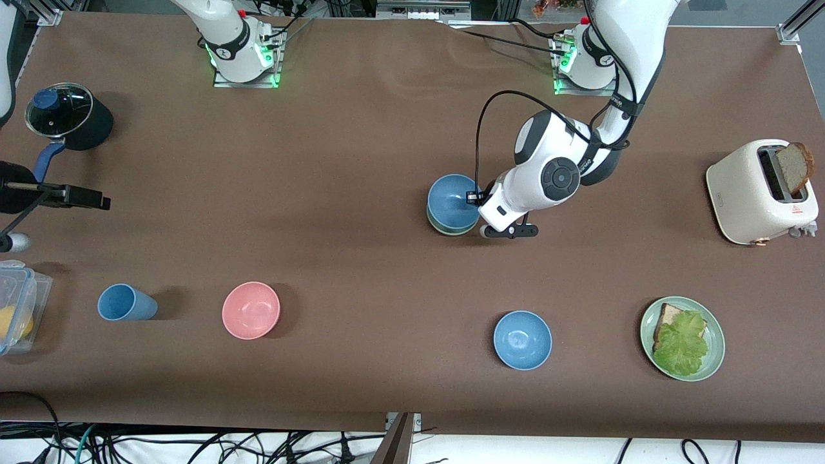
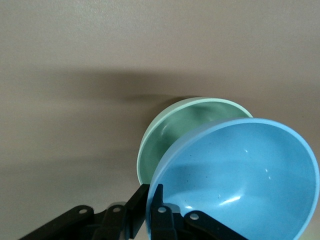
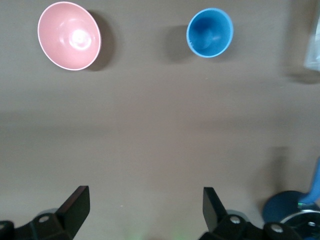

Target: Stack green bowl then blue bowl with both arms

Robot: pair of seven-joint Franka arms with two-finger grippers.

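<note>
The pale green bowl point(image 1: 452, 229) stands mid-table in front of the left arm's base. A blue bowl point(image 1: 453, 198) sits tilted over it and covers most of it, so only the green rim shows in the front view. My left gripper point(image 1: 480, 201) is shut on the blue bowl's rim, on the side toward the left arm's end. In the left wrist view its fingers point(image 2: 161, 197) pinch the blue bowl point(image 2: 240, 180), with the green bowl point(image 2: 172, 130) partly under it. My right gripper point(image 3: 145, 210) is moving, open and empty over bare table near the pot point(image 1: 67, 116).
A second blue bowl point(image 1: 522, 339), a pink bowl point(image 1: 251, 310) and a blue cup point(image 1: 126, 303) stand nearer the front camera. A green plate point(image 1: 712, 361) with bread and lettuce and a toaster point(image 1: 760, 190) are at the left arm's end. A plastic box point(image 1: 16, 309) is at the right arm's end.
</note>
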